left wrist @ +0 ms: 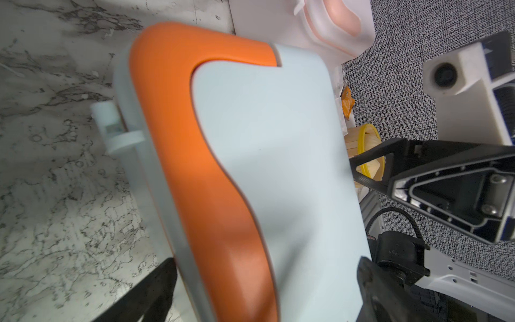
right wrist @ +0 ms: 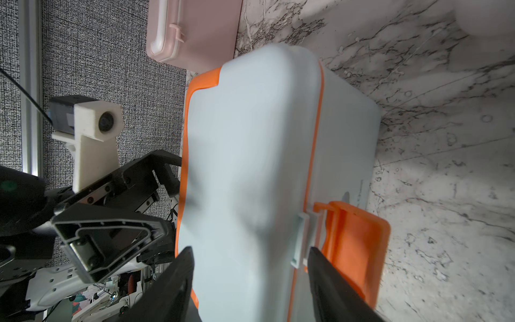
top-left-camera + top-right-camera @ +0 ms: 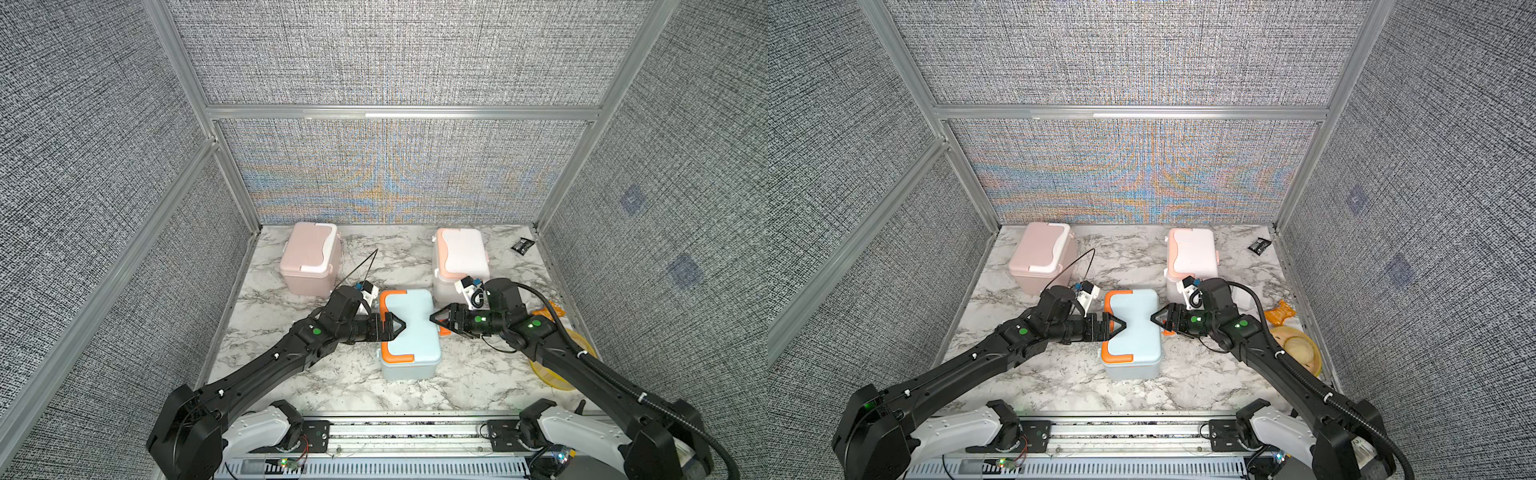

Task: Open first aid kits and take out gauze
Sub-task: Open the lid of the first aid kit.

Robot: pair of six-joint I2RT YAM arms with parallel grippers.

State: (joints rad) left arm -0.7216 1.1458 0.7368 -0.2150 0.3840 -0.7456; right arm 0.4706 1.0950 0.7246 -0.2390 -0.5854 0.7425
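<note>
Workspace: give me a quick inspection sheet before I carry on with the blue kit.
Surface: marble tabletop, level.
Job's things: pink kit and white-peach kit at the back, lids on; blue kit in the centre, lid on, orange latch flipped out; gauze: nothing seen.
Clutter: black packet, orange wrapper, yellow dish along the right edge.
Grippers: left gripper and right gripper astride opposite lid edges of the blue kit, jaws apart; grip cannot be told.
Cables: thin cable loops off the left wrist; ribbed hose along the right arm.
Surroundings: grey fabric panels, aluminium frame.
</note>
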